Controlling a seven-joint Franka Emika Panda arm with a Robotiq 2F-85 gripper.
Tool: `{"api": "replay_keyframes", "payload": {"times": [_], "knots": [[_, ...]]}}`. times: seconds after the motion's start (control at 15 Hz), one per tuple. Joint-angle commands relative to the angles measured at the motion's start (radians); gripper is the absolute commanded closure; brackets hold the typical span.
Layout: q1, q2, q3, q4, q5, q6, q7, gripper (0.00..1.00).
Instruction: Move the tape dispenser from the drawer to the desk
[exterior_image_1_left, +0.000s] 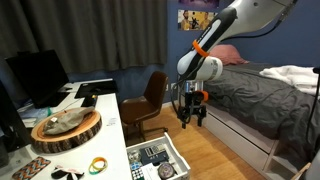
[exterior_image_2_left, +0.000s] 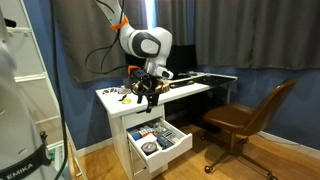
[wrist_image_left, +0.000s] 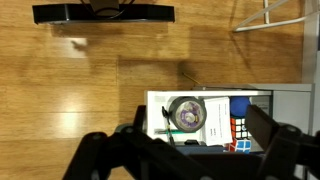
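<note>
A brown chair (exterior_image_1_left: 152, 92) stands near a grey-covered bed (exterior_image_1_left: 250, 95).

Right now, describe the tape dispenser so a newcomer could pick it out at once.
Find the long white desk, then the open white drawer pulled out below its end. Inside, the tape dispenser is the round grey disc with a lighter centre. Its neighbours, a flat white box and a multicoloured cube, are square-edged, so its round shape gives it away.
</note>
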Motion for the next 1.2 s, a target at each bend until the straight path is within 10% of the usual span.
{"api": "replay_keyframes", "payload": {"times": [0.0, 0.6, 1.13], "knots": [[0.001, 0.037, 0.01, 0.022, 0.025, 0.025, 0.047, 0.0], [0.047, 0.285, 0.074, 0.058, 0.199, 0.428, 0.278, 0.0], [0.315, 0.6, -0.103, 0.179, 0.076, 0.673, 0.662, 0.0]]}}
